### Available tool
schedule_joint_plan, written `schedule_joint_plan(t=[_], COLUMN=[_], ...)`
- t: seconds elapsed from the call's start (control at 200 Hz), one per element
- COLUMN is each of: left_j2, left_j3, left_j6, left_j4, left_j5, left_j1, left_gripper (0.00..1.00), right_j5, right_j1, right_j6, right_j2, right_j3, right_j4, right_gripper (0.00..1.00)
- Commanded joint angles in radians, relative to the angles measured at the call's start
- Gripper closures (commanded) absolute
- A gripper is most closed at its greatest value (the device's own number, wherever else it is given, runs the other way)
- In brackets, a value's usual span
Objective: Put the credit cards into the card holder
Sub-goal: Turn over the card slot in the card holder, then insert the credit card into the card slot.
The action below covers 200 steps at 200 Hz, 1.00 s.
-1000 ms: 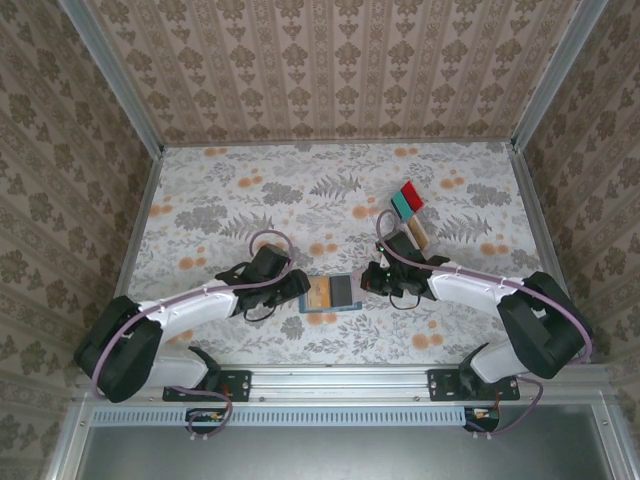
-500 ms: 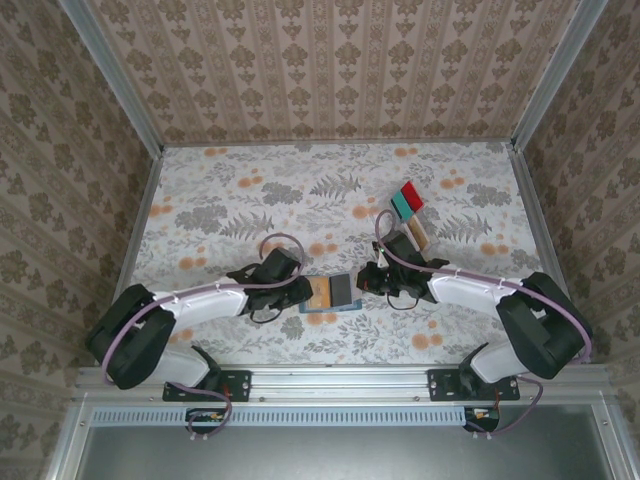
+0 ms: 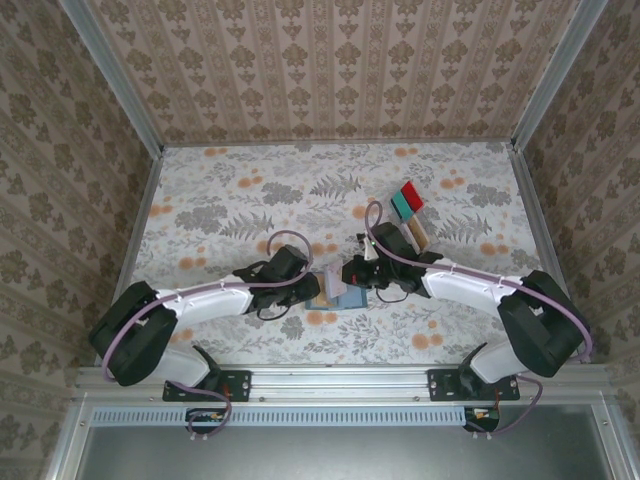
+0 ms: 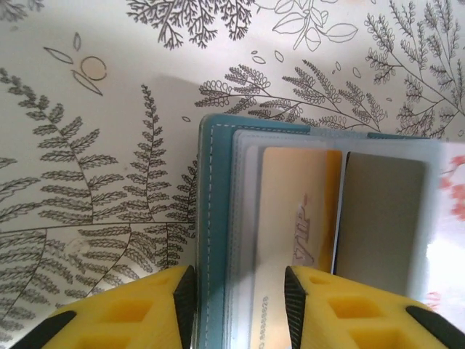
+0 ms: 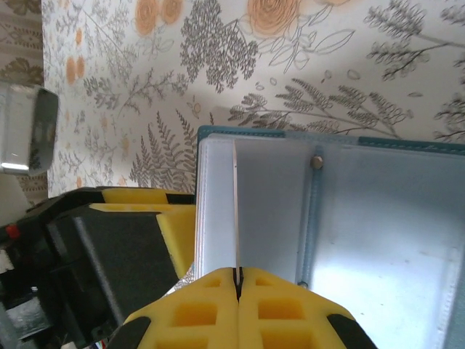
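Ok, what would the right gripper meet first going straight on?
Probably the card holder: the right gripper is shut on a thin leaf seen edge-on, with the holder's pale inside directly ahead. Depth is unclear.

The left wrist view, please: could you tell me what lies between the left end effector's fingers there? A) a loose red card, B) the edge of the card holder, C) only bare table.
B: the card holder, with its teal edge and clear pockets, runs down between the yellow fingers of the left end effector.
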Motion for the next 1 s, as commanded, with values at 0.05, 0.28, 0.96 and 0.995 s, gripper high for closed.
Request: schedule_joint_plan(t=[0.05, 0.28, 0.96, 0.995], left_j2=[-0.086, -0.164, -0.020, -0.014], left_j3=[-0.014, -0.063, -0.001, -0.003], left_j6=[-0.055, -0.060, -0.010, -0.012], left_j4=[-0.055, -0.060, -0.018, -0.013], left_j5=[-0.093, -0.122, -0.056, -0.052], left_j1=[-0.010, -0.009, -0.007, -0.007], left_gripper=[0.56, 0.46, 0.51, 0.51], right_j5=[0.013, 0.155, 0.083, 0.083], right_j1=[0.019, 0.013, 0.030, 0.029], right_j6=[0.006, -0.030, 0.125, 0.133], right_j2=[0.020, -0.069, -0.109, -0.095], right_j3=[0.029, 0.025, -0.125, -0.140], right_j4=[-0.007, -0.134, 0.160, 0.187], right_gripper=[0.97, 0.98, 1.00, 1.00])
